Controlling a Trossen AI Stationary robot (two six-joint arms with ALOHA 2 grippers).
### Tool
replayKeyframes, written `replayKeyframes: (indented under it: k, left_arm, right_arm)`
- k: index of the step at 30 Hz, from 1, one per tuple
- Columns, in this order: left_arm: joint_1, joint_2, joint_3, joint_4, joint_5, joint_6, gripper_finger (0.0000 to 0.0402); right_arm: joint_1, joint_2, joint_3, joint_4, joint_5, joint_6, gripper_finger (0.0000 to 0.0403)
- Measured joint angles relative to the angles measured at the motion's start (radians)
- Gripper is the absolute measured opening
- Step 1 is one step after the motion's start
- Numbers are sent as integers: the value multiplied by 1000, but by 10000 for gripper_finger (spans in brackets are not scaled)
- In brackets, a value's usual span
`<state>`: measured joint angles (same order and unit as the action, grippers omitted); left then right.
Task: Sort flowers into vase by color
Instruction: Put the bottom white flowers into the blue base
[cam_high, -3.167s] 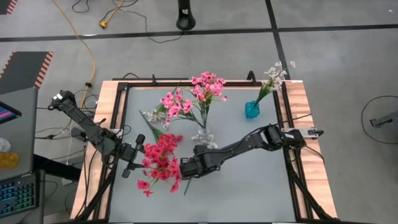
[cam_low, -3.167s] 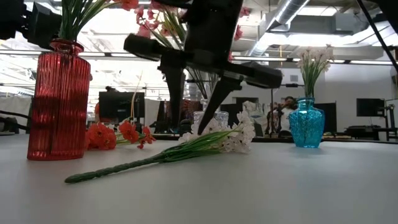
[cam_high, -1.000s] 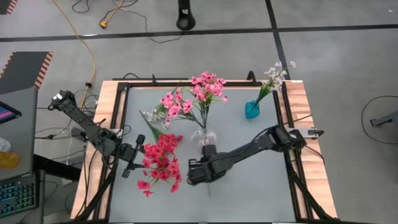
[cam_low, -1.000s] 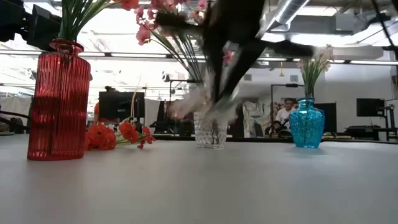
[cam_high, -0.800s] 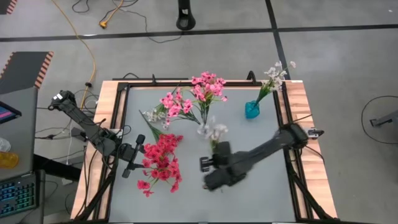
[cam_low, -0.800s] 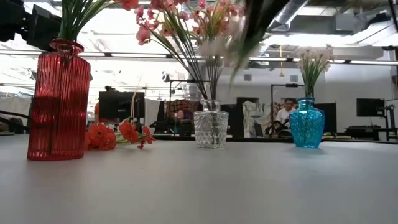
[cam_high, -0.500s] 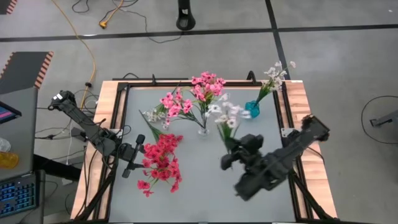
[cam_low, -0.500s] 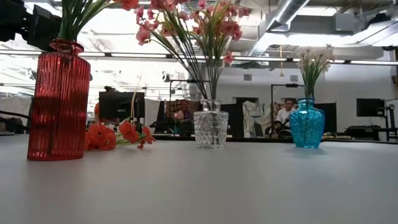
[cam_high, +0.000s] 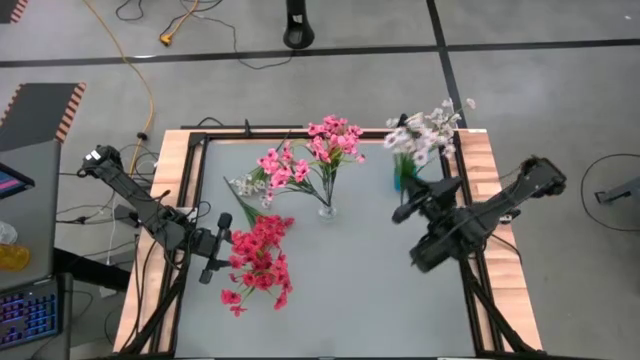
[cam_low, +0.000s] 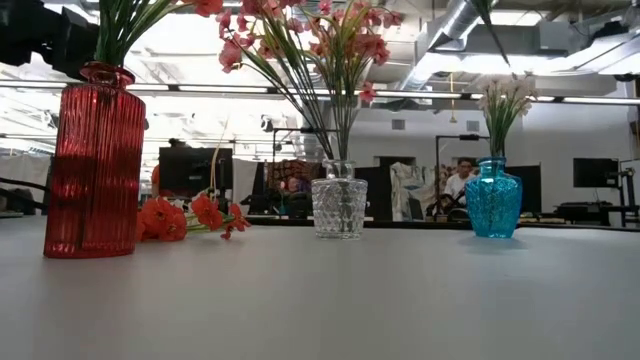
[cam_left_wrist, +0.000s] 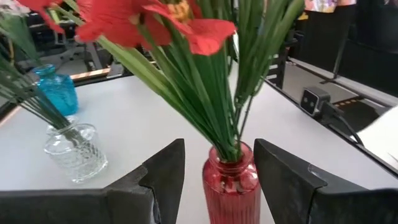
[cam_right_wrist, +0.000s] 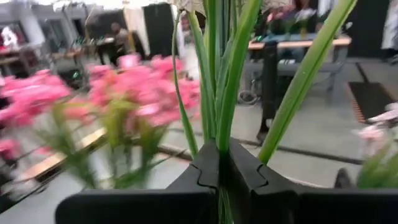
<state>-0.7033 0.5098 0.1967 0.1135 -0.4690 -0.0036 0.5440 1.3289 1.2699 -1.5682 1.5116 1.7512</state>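
White sprig (cam_high: 420, 135) clamped by its stems in right tool (cam_right_wrist: 219, 167), apparently above blue vase (cam_low: 493, 200), left tool (cam_left_wrist: 217, 180) apart, straddling red vase (cam_left_wrist: 231, 186).

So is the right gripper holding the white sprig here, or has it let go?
Holding. The right gripper is shut on the white sprig's green stems, carrying it raised near the blue vase.
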Motion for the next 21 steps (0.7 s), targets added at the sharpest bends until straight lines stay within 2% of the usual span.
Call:
replayKeyframes:
  k: [2,5,8,15,21]
  left_arm:
    - [0,0,0,7,-13,0,180]
    - [0,0,0,15,-22,0,180]
    - [0,0,0,15,-60,-7,180]
    - [0,0,0,20,-132,-8,180]
    - [0,0,0,40,-141,13,180]
  right_arm:
    - [-27,-64,-74,0,46,24,35]
    - [-83,-147,-156,14,53,72,35]
    - [-123,-191,-219,99,58,65,35]
    - [-133,-157,-259,305,54,-67,35]
    - [-148,-59,-259,555,-21,-229,35]
